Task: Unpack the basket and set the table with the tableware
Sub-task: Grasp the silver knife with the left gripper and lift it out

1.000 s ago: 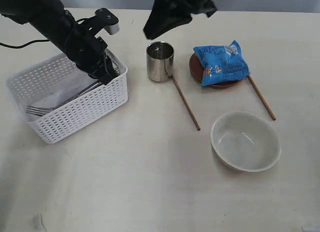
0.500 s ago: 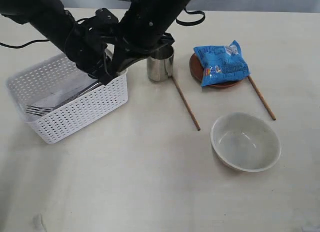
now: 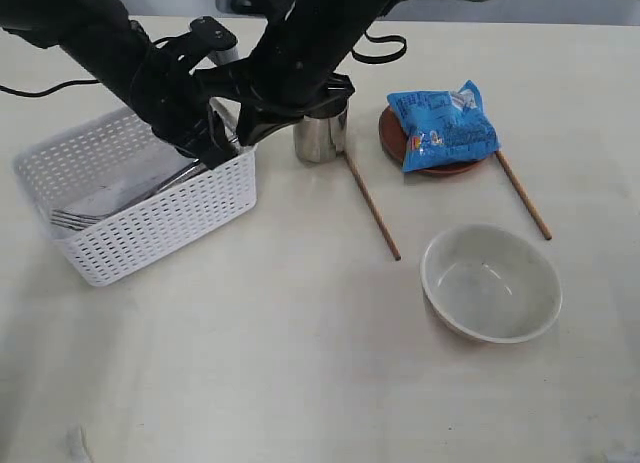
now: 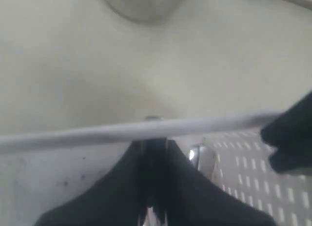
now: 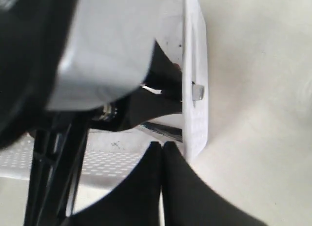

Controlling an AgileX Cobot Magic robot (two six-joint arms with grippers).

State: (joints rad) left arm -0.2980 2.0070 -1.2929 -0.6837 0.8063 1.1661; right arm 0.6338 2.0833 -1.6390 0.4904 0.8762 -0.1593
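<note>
The white basket stands at the left of the table, and steel cutlery lies inside it. My left gripper is down in the basket's right end, its jaws nearly together on what looks like a steel cutlery handle. My right gripper reaches across to the same corner, shut and empty, just above the basket rim. The steel cup stands behind the right arm. Two chopsticks flank the brown plate. The off-white bowl sits at the front right.
A blue snack bag lies on the brown plate. Both arms crowd the basket's right end beside the cup. A black cable trails at the far left.
My right arm has swung down from the top of the view to the basket's right corner, next to the left gripper. The left arm has stayed put.
</note>
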